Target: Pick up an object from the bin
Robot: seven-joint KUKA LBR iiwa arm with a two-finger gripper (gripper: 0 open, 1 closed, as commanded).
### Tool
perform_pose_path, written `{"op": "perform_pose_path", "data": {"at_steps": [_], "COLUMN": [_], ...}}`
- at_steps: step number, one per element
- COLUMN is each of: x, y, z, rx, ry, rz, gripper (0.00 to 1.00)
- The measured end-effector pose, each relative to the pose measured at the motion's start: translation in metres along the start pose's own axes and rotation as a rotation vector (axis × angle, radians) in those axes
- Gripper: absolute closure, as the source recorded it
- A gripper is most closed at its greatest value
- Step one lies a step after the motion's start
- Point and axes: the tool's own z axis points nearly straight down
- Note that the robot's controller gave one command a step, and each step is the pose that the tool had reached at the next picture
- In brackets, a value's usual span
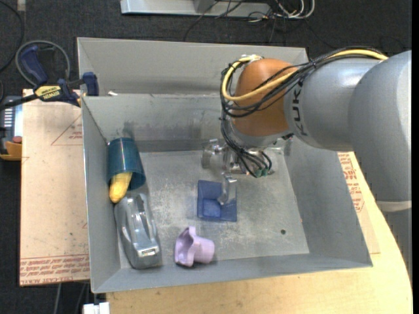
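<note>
my tool (227,193) is down on the flat blue piece (209,209) in the middle of the bin (278,205); i can't tell how wide it is. a lilac lump (194,248) lies nearby.

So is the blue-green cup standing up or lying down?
Lying down. The teal cup lies on its side along the bin's left wall, and a yellow thing sticks out of its mouth.

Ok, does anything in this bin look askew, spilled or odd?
Only the teal cup by the left wall: it lies tipped over, a yellow piece poking from its mouth. The tool sits low over the blue flat piece; nothing looks damaged.
</note>
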Motion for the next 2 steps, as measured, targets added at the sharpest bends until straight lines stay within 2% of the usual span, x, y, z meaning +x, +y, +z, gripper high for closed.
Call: {"op": "perform_pose_path", "data": {"at_steps": [1,2], "x": [0.097,0.097], "y": [0.165,0.168], "z": [0.006,-0.013], "rx": [0.006,0.001], "ry": [0.013,0.010], "rz": [-0.501,-0.499], "gripper": [1.00,1.00]}}
